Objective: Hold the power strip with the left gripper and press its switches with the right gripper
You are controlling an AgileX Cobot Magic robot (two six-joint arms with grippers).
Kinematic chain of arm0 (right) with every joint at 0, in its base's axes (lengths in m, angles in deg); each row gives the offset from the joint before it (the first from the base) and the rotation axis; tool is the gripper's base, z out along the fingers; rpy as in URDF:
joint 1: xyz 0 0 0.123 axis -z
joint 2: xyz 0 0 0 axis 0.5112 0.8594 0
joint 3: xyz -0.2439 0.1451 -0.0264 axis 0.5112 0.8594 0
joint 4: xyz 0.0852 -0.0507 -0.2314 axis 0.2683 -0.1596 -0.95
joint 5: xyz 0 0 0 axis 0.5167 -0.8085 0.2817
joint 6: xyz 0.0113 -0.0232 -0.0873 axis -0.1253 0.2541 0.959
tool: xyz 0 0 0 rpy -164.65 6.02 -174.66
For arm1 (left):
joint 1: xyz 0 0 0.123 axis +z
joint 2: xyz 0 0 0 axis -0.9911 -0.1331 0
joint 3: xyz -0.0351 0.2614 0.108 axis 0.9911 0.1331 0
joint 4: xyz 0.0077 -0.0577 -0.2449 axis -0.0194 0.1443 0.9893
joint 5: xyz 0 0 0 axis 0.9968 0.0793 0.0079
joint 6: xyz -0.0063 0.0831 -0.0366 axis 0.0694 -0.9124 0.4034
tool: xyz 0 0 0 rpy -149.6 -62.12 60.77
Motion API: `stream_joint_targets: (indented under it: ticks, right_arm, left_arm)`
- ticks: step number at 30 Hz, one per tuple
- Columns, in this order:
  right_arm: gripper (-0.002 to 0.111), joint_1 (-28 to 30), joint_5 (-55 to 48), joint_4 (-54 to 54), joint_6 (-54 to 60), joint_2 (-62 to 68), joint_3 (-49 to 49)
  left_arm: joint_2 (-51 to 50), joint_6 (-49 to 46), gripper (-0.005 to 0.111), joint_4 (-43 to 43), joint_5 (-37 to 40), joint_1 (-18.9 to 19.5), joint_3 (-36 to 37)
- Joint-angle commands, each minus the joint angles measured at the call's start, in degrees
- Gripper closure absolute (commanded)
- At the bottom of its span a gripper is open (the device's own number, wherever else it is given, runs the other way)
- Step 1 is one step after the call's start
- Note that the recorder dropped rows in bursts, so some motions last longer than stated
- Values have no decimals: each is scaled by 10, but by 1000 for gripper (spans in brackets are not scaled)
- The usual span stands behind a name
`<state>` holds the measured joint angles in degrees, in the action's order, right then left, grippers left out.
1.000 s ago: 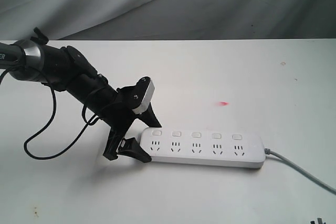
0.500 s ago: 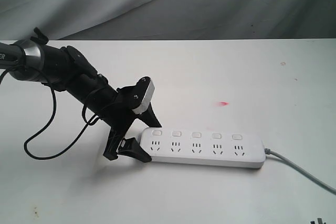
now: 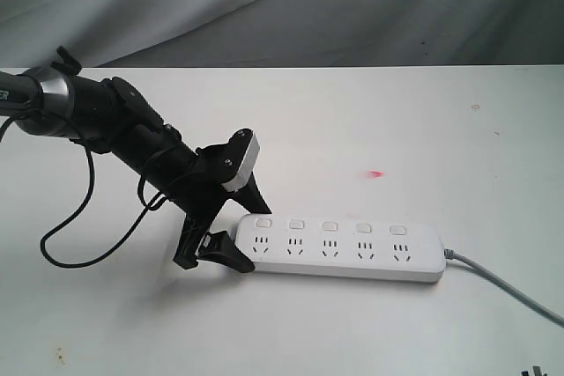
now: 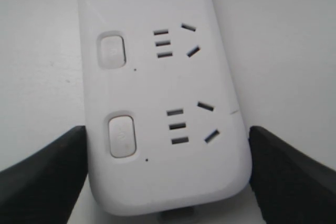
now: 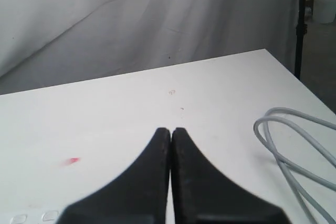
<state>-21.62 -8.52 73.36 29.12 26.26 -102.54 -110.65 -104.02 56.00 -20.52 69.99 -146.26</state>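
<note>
- We are starting at the left gripper (image 4: pixel 168 182): its 2 fingers (image 4: pixel 47 171) are standing wide and pinching the near end of the power strip (image 4: pixel 163 77) across its width, 1 pad pressing on each long side.
- From outside, the left gripper (image 3: pixel 256 238) is straddling the end away from the cord (image 3: pixel 502 283), and the power strip (image 3: pixel 344 248) is lying flat on the white table (image 3: pixel 397 112).
- The right gripper (image 5: pixel 170 132) is holding its jaws pressed together with nothing between them. It is moving above the table and is not appearing in the exterior view.
- The 5 switches (image 3: pixel 330 226) are sitting untouched in their row, 1 above each socket group.
- What is changing over the last second? Only the right arm, which is moving lower: the left arm, strip and cord are staying exactly where they were, so we are judging the hold as settled.
- So the holding half is looking done, and the pressing is waiting on the right arm.
- We are expecting that arm to be coming down closed tip first, 1 switch at a time.
- The risk we are watching for is a hard push sliding or tipping the free cord end.
</note>
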Motion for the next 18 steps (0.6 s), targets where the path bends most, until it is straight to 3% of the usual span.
stream_joint_targets:
  ticks: [1,9,18]
  right_arm:
    - [108,1,3,-8,3,-26,33]
    - [108,1,3,-8,-3,-81,100]
    - [108,1,-8,-15,-2,-108,103]
  left_arm:
    - [0,-4,106,1,-2,-1,-2]
    - [0,-4,106,1,-2,-1,-2]
    - [0,-4,106,1,-2,-1,-2]
